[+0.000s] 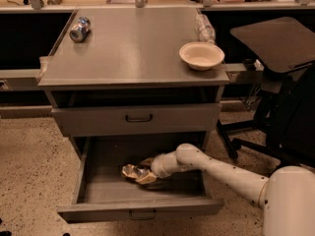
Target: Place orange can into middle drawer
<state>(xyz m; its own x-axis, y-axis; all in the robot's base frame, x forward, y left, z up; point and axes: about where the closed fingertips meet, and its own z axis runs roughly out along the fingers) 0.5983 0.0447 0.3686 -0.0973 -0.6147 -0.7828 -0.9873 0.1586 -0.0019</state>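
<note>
The orange can (133, 171), crushed and gold-orange, lies low inside the pulled-out middle drawer (142, 208), near its centre. My gripper (143, 171) reaches into the drawer from the right on a white arm, and its fingers sit around the can's right end. The can looks to be at or just above the drawer floor; I cannot tell if it rests there. The drawer above it (138, 118) is closed.
On the grey cabinet top (133, 48) lie a bluish-silver can (79, 28) at the back left, a clear plastic bottle (205, 27) at the back right and a beige bowl (202, 55). A black office chair (280, 82) stands at the right. Speckled floor lies at the left.
</note>
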